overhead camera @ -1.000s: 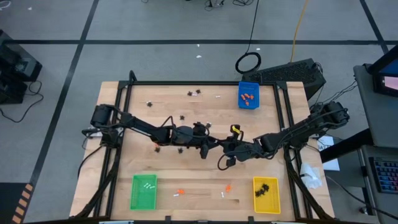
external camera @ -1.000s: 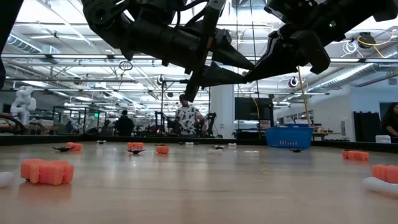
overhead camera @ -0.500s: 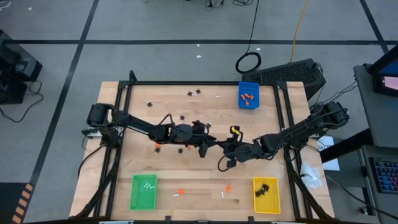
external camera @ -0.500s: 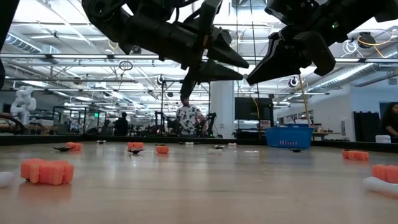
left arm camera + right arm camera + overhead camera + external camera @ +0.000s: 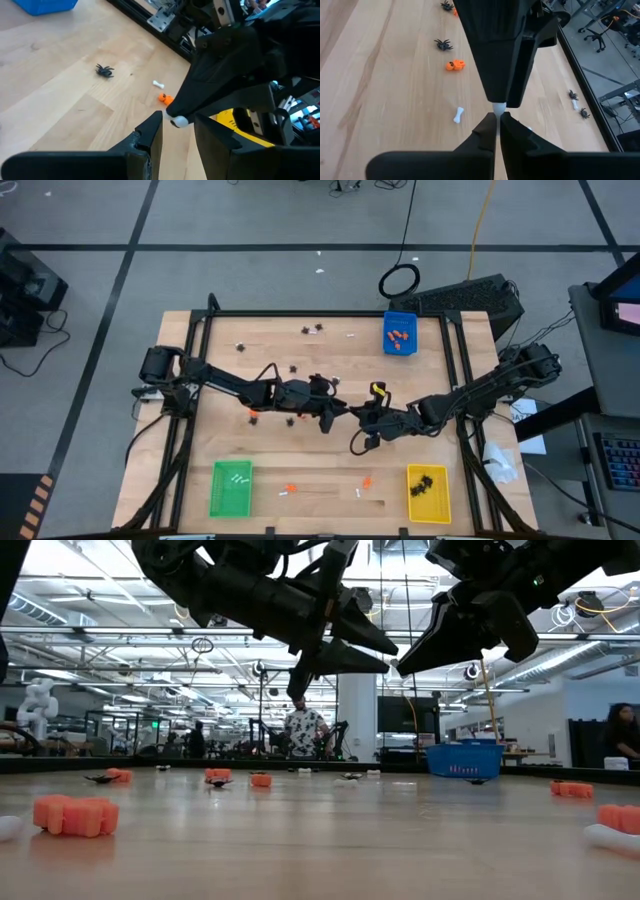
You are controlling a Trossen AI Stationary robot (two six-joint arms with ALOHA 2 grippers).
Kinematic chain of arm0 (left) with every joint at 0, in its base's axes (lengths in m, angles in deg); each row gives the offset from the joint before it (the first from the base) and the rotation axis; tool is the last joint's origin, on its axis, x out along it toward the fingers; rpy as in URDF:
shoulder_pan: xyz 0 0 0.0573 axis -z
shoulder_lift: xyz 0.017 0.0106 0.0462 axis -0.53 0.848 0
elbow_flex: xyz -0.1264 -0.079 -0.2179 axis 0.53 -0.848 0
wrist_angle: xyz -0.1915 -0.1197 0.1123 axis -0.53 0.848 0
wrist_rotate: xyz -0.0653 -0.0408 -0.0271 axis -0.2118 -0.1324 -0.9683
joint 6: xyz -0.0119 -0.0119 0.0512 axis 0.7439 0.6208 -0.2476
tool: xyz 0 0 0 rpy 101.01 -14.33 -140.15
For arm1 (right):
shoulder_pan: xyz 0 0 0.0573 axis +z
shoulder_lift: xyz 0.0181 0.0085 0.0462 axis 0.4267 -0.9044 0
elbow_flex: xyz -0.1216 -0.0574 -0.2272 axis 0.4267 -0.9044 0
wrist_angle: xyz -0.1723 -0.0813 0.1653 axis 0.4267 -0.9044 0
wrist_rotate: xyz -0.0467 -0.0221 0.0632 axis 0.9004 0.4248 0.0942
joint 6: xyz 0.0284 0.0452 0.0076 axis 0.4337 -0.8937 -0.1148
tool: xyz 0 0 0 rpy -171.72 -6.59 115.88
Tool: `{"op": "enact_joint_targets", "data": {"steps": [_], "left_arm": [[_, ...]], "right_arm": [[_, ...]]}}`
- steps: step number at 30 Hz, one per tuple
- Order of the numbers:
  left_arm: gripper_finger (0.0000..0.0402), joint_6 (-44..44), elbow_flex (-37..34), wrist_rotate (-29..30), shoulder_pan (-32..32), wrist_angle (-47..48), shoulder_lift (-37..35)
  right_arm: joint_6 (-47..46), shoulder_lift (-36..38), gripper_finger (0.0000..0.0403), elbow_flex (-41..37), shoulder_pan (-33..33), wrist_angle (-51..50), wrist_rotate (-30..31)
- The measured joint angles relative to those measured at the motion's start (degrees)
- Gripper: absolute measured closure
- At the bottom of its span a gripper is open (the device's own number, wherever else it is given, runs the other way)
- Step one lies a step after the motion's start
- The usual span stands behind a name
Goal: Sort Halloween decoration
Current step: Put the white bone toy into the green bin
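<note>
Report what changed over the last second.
The left gripper narrowed its jaws around the white bone that the right gripper holds up in mid-air; they do not yet clamp it. The right gripper stayed shut on the bone, and nothing on the table moved.

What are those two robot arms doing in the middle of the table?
They are sorting tiny Halloween trinkets. Above mid-table, the right pincer is shut on a white bone, and the left pincer sits open around its other end, apparently a handover. Spiders, an orange lump and other bones lie scattered on the table.
</note>
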Motion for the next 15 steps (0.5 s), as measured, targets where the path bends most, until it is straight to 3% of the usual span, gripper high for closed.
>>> {"op": "enact_joint_targets", "data": {"steps": [15], "left_arm": [[0.0290, 0.94, 0.00, -2.71, -0.11, -0.50, 0.00]], "right_arm": [[0.82, 0.00, 0.0397, -0.02, 0.00, 1.29, 0.00]]}}
